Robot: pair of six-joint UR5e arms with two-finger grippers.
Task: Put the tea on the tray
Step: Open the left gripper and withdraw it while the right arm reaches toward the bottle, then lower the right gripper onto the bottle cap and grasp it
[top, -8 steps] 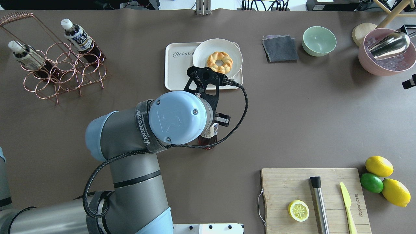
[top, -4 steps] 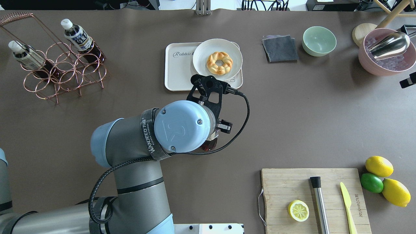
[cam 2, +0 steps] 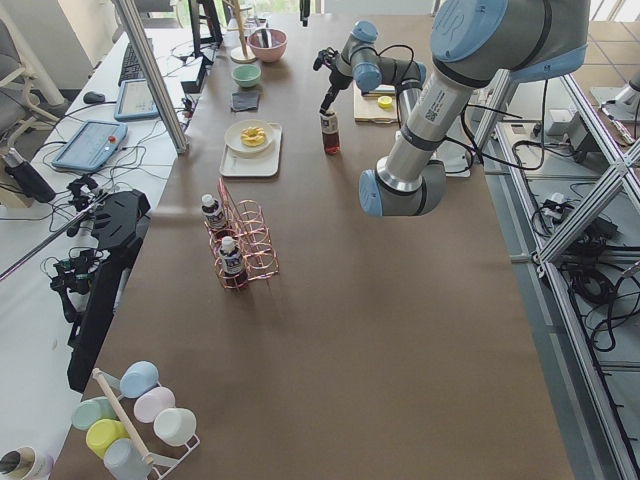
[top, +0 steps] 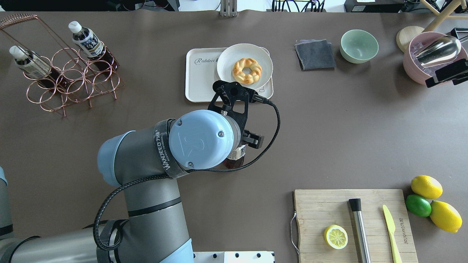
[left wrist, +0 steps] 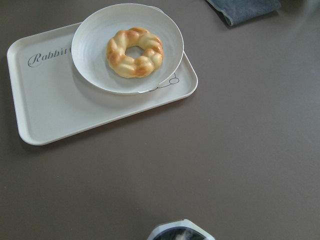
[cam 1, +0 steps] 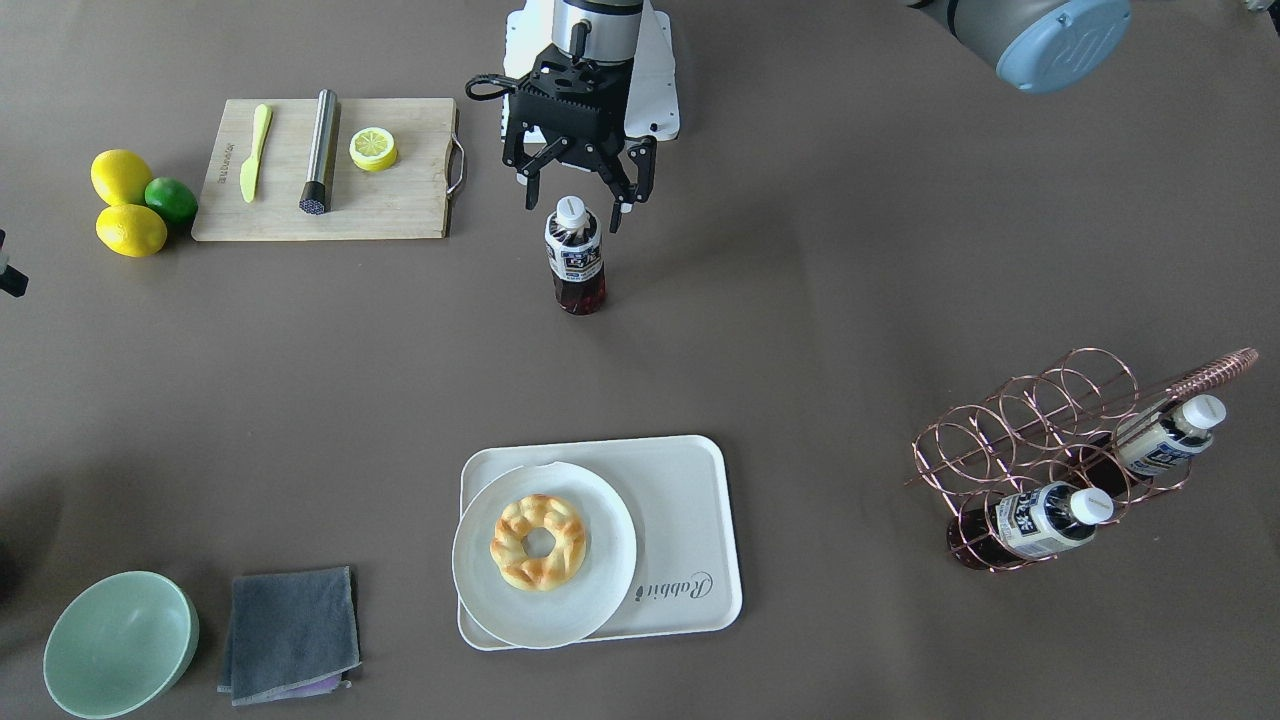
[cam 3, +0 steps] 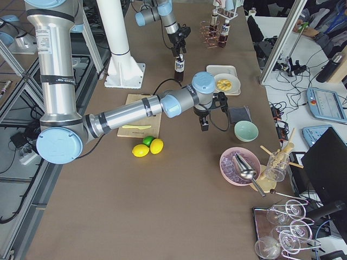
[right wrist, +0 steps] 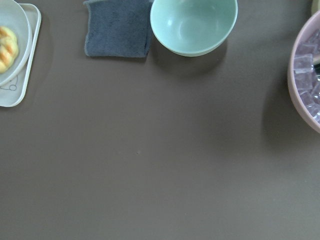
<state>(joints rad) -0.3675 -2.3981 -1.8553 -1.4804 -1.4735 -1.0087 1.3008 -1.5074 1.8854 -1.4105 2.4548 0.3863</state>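
Observation:
A tea bottle [cam 1: 575, 262] with a white cap stands upright on the bare table, well short of the tray. My left gripper [cam 1: 575, 205] is open and hangs over it, one finger on each side of the cap and clear of it. In the overhead view my left wrist covers most of the bottle [top: 237, 153]. The cream tray [cam 1: 680, 510] carries a white plate [cam 1: 590, 600] with a braided donut [cam 1: 538, 541]. The left wrist view shows the tray [left wrist: 55, 110] ahead. My right gripper [cam 3: 205, 124] hovers over bare table near the grey cloth; it is open.
Two more tea bottles [cam 1: 1050, 520] lie in a copper wire rack [cam 1: 1040, 430]. A wooden cutting board [cam 1: 400, 205] holds a lemon half, a knife and a metal muddler. Lemons and a lime, a green bowl [cam 1: 120, 645], a grey cloth [cam 1: 290, 630] and a pink ice bowl [top: 435, 76] stand around.
My left wrist has shifted slightly back and forth above the standing bottle. My right arm has moved in from the right edge toward the pink bowl. The bottle has stayed in place.

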